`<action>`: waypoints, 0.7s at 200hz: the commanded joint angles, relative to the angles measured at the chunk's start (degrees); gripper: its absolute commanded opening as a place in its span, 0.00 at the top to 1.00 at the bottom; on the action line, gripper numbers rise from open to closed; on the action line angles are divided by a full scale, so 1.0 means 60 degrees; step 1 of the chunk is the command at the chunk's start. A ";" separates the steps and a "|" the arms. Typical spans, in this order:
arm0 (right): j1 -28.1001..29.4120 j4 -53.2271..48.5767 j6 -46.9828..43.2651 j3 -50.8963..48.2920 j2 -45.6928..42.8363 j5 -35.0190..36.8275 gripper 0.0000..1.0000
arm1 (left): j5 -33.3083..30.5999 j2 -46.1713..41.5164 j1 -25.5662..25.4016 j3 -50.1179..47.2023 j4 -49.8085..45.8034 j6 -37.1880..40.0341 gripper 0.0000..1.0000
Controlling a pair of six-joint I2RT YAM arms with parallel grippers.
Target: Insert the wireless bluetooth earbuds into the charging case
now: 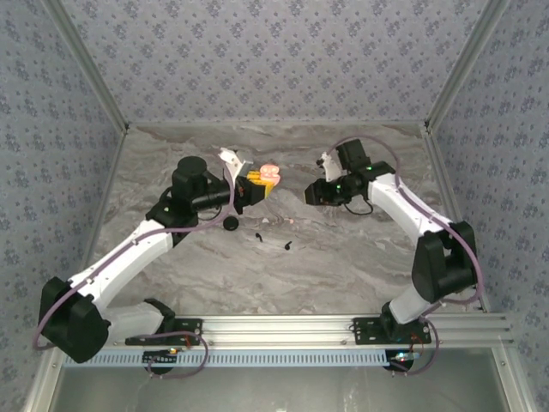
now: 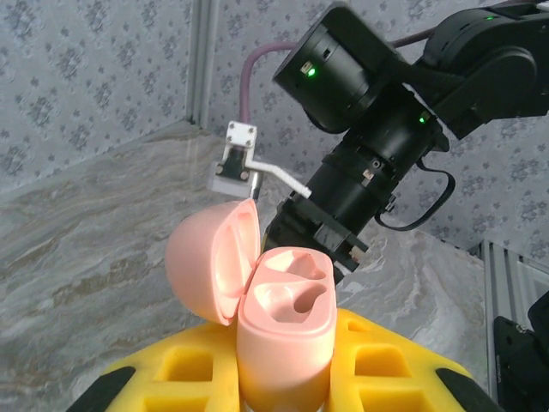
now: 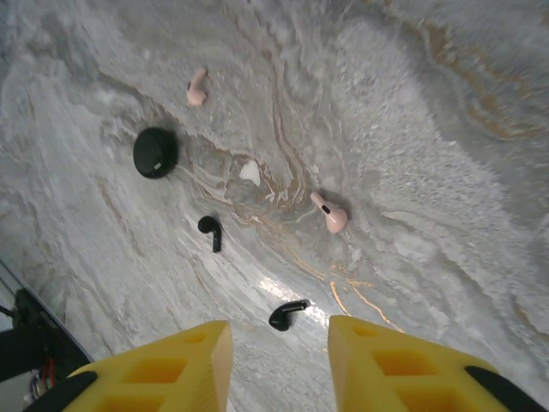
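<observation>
My left gripper is shut on the pink charging case, which it holds upright off the table with the lid swung open. Both wells in the case are bare. In the top view the case sits at the left gripper, facing the right gripper. My right gripper hangs open over the marble table with nothing between its yellow fingers. Below it lie two black earbuds and two pale pink earbuds, all apart from the fingers.
A round black disc lies on the table near the far pink earbud, seen from above just below the left arm's wrist. A small white fleck lies beside it. Patterned walls enclose the table on three sides.
</observation>
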 commanded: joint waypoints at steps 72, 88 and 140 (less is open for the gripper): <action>0.1227 0.1561 0.0711 -0.0262 0.2266 -0.0393 0.81 | -0.0851 -0.1103 -0.0199 -0.0801 -0.0453 -0.0045 0.80; 0.1377 0.1736 0.0820 -0.0236 0.2576 -0.0394 0.83 | -0.0895 -0.1122 -0.0227 -0.0853 -0.0448 -0.0085 0.80; 0.1646 0.1833 0.0929 -0.0134 0.3165 -0.0038 0.85 | -0.1027 -0.1122 -0.0245 -0.0882 -0.0438 0.0003 0.80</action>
